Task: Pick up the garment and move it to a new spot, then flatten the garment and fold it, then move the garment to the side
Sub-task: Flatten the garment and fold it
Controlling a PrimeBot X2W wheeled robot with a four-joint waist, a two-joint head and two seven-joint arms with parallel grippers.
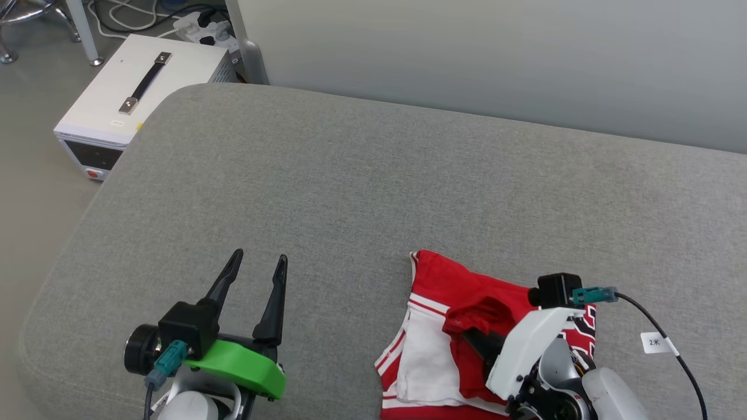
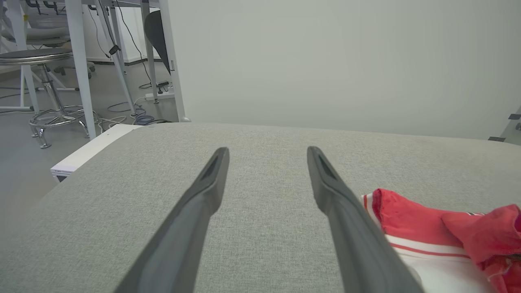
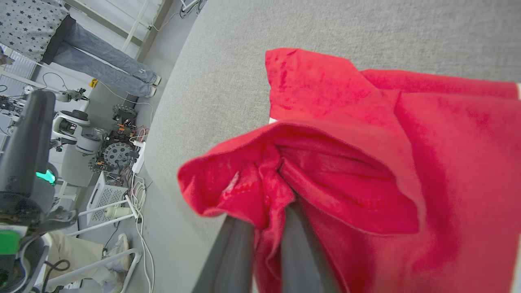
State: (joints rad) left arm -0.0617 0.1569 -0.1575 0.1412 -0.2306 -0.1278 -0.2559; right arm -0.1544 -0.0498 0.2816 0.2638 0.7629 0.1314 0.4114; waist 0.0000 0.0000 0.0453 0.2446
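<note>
Right gripper [image 1: 465, 332] pinching red fold of garment [image 1: 435, 280] (partly folded, mostly flat, 5 o'clock on grey cushion [image 1: 350, 175]). Left gripper [image 1: 258, 261] at 7 o'clock, fingers spread, well apart from garment.

A robotics lab: beyond the left jaws sit a white instrument box [image 1: 140, 87], power strip [image 1: 204, 27], loose cables [image 1: 125, 14].

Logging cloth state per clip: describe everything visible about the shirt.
The shirt is soft red fabric with a white side panel and red-and-white striped trim. It lies partly folded, mostly flat, on the grey cushion at the robot's right. The right end effector is shut on a bunched red fold near its middle.
</note>
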